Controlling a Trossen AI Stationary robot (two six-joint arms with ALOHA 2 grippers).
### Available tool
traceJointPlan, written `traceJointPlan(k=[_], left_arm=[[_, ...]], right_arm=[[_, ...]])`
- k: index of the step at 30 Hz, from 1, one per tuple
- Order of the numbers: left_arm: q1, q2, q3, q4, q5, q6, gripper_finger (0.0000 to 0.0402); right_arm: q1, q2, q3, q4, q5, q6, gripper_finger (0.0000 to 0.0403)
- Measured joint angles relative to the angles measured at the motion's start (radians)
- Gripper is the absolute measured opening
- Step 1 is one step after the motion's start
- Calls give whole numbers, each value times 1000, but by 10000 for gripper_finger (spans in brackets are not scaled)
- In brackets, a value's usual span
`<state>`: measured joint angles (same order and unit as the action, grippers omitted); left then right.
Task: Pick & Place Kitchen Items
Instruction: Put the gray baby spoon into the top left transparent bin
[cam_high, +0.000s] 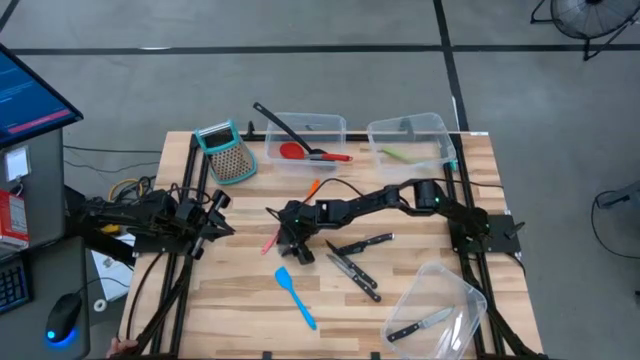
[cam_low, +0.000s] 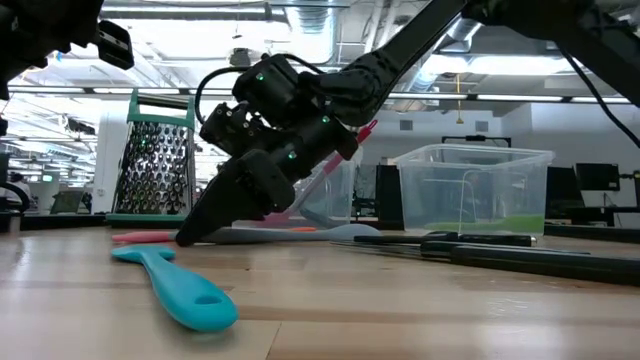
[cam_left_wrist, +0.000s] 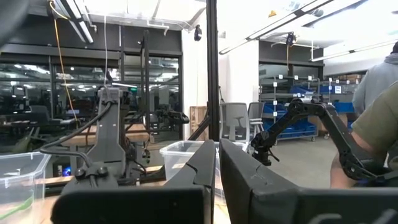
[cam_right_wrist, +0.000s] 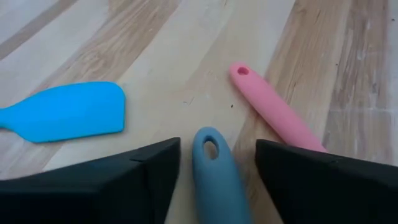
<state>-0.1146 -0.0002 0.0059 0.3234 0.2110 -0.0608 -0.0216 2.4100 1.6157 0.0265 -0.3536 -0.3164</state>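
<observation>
Grey-blue spatula handle (cam_right_wrist: 214, 171), smooth, rounded; between right gripper (cam_right_wrist: 217, 180) fingers

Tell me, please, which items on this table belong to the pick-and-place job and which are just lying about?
Job items:
- blue spatula
- pink utensil
- grey-blue handle, between the right end effector's fingers
- loose knives
- red-headed spatula
- black ladle

Lying about:
- grater
- clear bins
</observation>
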Motion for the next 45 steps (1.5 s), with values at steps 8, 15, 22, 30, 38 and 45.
traceJointPlan(k=[8, 15, 22, 30, 38, 45], left_arm=[[0, 0, 0, 0, 0, 0, 8], [0, 0, 0, 0, 0, 0, 8], [0, 0, 0, 0, 0, 0, 8], [0, 0, 0, 0, 0, 0, 8], [0, 0, 0, 0, 0, 0, 8], [0, 0, 0, 0, 0, 0, 8]], right_arm=[[-9, 9, 0, -7, 6, 2, 77], [-8, 2, -2, -8, 18, 2, 78], [-8, -39, -11, -12, 37, 12, 75], [-15, -186, -11, 1, 25, 48, 70], [-13, -447, -7, 11, 2, 41, 58], [-28, -624, -6, -2, 20, 3, 9]])
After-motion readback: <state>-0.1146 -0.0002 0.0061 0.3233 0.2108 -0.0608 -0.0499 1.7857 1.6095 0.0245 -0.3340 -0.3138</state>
